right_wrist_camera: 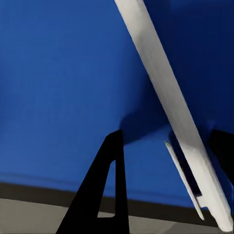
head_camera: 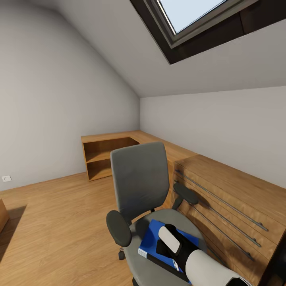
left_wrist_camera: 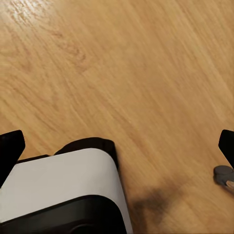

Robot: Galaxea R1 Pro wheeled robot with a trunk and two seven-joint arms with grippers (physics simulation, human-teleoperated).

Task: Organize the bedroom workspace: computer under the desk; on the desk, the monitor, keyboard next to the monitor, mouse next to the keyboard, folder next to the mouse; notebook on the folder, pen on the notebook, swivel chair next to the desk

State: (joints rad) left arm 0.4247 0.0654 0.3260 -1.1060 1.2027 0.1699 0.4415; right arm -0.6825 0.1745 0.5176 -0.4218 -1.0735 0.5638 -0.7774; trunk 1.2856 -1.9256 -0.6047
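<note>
Folder: the blue folder (head_camera: 153,238) lies flat on the seat of the swivel chair (head_camera: 139,182), not yet lifted off. Up close in the right wrist view its blue cover (right_wrist_camera: 63,83) fills most of the frame, with a pale strip (right_wrist_camera: 165,102) running across it.
Right gripper: the right gripper (head_camera: 169,242) is down on the folder, one dark finger (right_wrist_camera: 105,190) over the cover near the edge. Its jaws straddle the pale strip, but I cannot tell whether they have closed on anything.
Left gripper: the left gripper (left_wrist_camera: 117,146) hangs over bare wooden floor (left_wrist_camera: 122,63), dark fingertips (left_wrist_camera: 9,146) at either side, jaws spread wide and holding nothing.
Chair: it stands just beside a wooden drawer unit (head_camera: 226,198) with long bar handles, backrest upright.
Room: a low wooden shelf unit (head_camera: 107,155) sits in the corner under the sloped ceiling and skylight (head_camera: 190,16).
Progress: early, by my reckoning. The folder is on the chair rather than the desk; the stacking and chair placement look undone. Computer, monitor, keyboard, mouse, notebook and pen cannot be judged from here.
</note>
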